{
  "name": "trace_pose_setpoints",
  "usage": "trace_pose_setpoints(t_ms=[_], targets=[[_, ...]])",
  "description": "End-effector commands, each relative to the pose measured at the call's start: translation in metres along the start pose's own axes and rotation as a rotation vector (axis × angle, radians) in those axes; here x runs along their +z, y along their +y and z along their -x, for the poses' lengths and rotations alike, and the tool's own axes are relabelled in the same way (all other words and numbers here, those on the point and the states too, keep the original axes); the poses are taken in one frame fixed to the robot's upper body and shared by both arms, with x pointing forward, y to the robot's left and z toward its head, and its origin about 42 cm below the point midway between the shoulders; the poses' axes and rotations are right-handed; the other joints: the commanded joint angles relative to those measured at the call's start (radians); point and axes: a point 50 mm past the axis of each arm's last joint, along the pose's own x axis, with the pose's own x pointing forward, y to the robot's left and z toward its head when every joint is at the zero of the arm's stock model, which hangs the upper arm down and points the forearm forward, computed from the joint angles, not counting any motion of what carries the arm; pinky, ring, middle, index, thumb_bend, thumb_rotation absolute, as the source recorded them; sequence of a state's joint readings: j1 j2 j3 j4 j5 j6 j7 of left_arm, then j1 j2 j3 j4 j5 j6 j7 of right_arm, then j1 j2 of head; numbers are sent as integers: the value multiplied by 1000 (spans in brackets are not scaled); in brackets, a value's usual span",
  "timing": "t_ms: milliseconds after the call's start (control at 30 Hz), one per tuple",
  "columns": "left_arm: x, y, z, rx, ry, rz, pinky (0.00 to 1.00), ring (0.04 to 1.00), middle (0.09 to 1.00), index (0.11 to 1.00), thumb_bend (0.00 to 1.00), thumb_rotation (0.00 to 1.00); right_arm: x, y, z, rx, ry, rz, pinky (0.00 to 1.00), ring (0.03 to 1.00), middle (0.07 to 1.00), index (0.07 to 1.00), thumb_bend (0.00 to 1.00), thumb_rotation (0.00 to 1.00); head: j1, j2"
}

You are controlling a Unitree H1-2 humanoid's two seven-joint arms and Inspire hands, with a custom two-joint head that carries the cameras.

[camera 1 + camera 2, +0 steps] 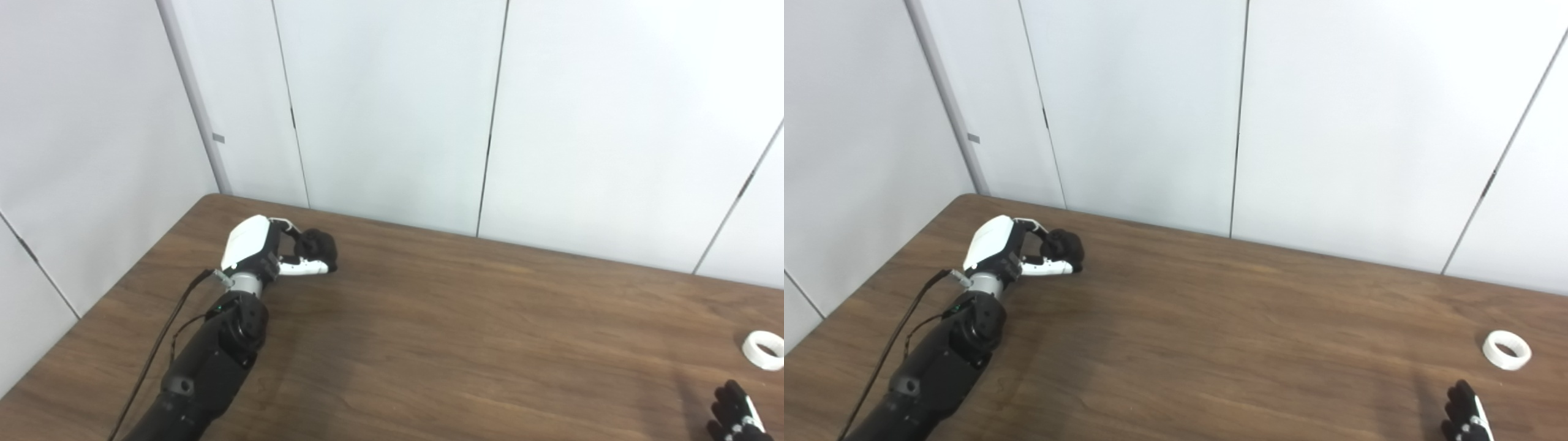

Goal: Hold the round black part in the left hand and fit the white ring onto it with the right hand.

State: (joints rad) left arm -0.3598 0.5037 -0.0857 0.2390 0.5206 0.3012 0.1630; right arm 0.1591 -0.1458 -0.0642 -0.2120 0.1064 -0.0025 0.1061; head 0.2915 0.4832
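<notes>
Left robot hand gripping black part, white ring apart (far right)

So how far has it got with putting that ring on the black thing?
Early days. The left hand is curled around the round black part at the table's far left corner, apparently gripping it. The white ring lies untouched at the right, with the right hand just below it, barely in view. Picking up the ring and fitting it remain.
</notes>
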Motion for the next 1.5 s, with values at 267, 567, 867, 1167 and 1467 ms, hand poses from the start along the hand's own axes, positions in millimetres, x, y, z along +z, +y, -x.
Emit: trace_pose_setpoints(t_ms=[267, 567, 867, 1167, 1467], targets=[[71, 6, 58, -51, -271, 0, 1000, 894, 775, 486, 523, 59, 8, 9, -3, 6, -13, 13, 1000, 996, 972, 980, 521, 1000, -54, 25], [110, -21, 111, -148, -455, 22, 1000, 886, 766, 485, 524, 55, 16, 20, -2, -4, -22, 34, 1000, 979, 962, 974, 466, 1000, -129, 54], [128, -52, 161, -216, -595, -7, 1000, 873, 757, 484, 524, 55, 24, 27, 0, -1, -23, 40, 1000, 984, 961, 974, 457, 1000, -221, 100], [129, -75, 202, -278, -661, -49, 1000, 881, 755, 484, 524, 55, 34, 37, -1, -11, -25, 50, 979, 971, 946, 961, 522, 1000, -296, 153], [123, -92, 224, -312, -679, -65, 1000, 877, 758, 485, 524, 55, 45, 39, -1, -19, -43, 67, 979, 957, 931, 946, 581, 1000, -332, 201]])
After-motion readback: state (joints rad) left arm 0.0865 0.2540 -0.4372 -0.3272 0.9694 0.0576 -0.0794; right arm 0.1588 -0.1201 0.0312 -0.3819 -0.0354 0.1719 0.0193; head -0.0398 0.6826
